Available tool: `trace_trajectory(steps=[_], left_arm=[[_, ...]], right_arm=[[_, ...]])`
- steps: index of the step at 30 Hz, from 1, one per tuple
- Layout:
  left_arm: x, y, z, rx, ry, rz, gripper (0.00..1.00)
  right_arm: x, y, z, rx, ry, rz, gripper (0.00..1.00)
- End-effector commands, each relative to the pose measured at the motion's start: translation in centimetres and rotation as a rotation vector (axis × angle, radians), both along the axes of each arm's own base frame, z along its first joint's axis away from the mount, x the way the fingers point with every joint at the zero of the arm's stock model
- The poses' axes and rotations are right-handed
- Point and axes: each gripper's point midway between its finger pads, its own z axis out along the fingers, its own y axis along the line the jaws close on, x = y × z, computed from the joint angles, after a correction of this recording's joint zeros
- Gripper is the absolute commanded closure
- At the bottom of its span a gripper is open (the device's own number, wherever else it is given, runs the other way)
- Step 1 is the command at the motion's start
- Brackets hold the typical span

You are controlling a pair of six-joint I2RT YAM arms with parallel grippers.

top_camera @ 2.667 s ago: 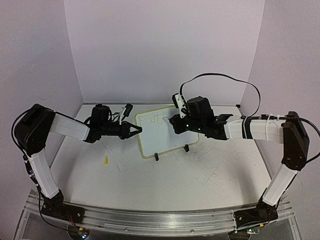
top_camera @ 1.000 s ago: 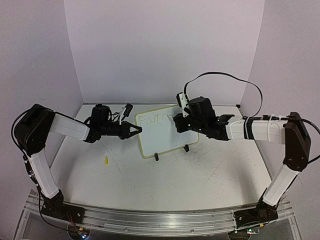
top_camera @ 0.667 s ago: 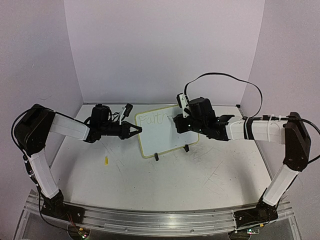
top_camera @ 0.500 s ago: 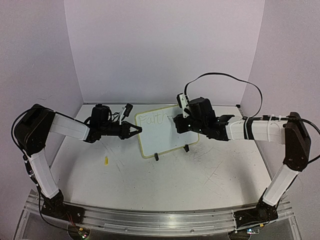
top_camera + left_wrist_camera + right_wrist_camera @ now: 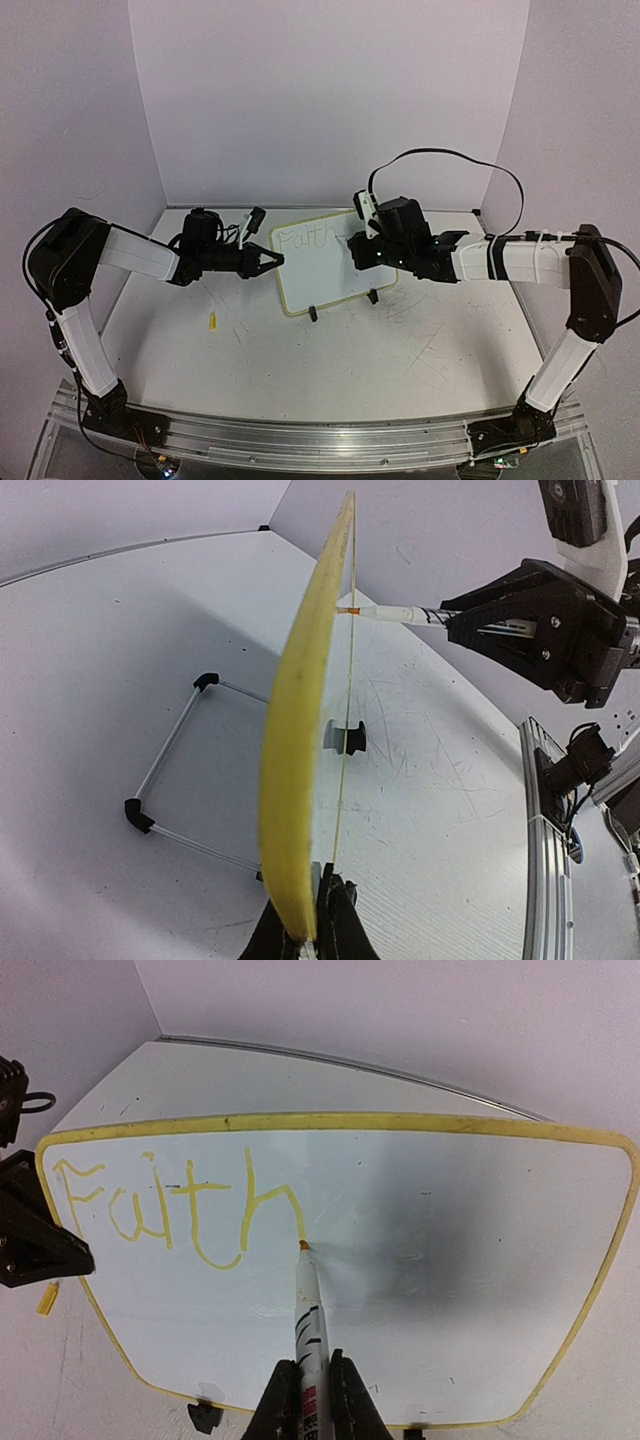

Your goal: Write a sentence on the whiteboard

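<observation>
Note a small rightward shift of the right gripper (image 5: 312,1388) along the board (image 5: 460,1250) since the earliest frame; no visible change at the left gripper (image 5: 305,935).

Tool state
- Right: clamped on the marker (image 5: 308,1310), barrel pointing forward from between the fingers, tip touching the writing face at the foot of the last stroke.
- Left: clamped on the yellow rim (image 5: 300,740) at the left edge, apparently bracing the panel against writing pressure.

Board location
- Standing tilted back at the middle rear of the table (image 5: 330,370), on black clip feet (image 5: 345,737), with the wire stand (image 5: 177,745) behind it.
- Held between both arms.

Progress
- Done: lettering (image 5: 170,1210) reading "Faith", in yellow-orange strokes across the upper left of the face.
- With the tip at the end of the "h", judge this word complete or nearly so.
- Left: all further words of a sentence, none yet visible. Rate the task as early, well short of half.
- Blank area available right of the word and across the whole lower half.

Next move, as a judgement: lift the tip, leave a gap to the right, begin the second word. Keep the left clamp on to prevent tipping.

Also present: small yellow piece (image 5: 212,321) on the table, left of the board and well apart from it.
</observation>
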Motion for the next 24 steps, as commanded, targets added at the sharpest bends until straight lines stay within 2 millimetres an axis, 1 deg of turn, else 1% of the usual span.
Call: trace_trajectory(steps=[1,5,15,16,20,22,24], left_arm=[[1.6,1.1,-0.8,0.086,-0.053,0.075,1.0],[1.6,1.1,-0.9,0.089,-0.052,0.077,1.0],[1.5,1.1,-0.9,0.089,-0.051,0.075,1.0],[1.5,1.1,-0.9,0.088,-0.052,0.075,1.0],[1.6,1.1,-1.0,0.09,-0.049,0.076,1.0],[1.6,1.1,-0.9,0.089,-0.05,0.077,1.0],[1.6,1.2,-1.0,0.093,-0.052,0.082,1.0]], right_arm=[[0.0,-0.5,-0.1,-0.002,0.016,-0.013,1.0],[-0.1,-0.7,-0.7,-0.008,0.028,-0.016,1.0],[-0.4,-0.8,-1.0,-0.003,0.037,-0.018,1.0],[-0.3,-0.8,-0.8,-0.004,0.03,-0.019,1.0],[0.1,-0.3,1.3,0.02,-0.006,-0.012,1.0],[-0.4,0.0,3.4,0.072,-0.024,0.019,1.0],[-1.5,0.3,6.1,0.149,-0.071,0.07,1.0]])
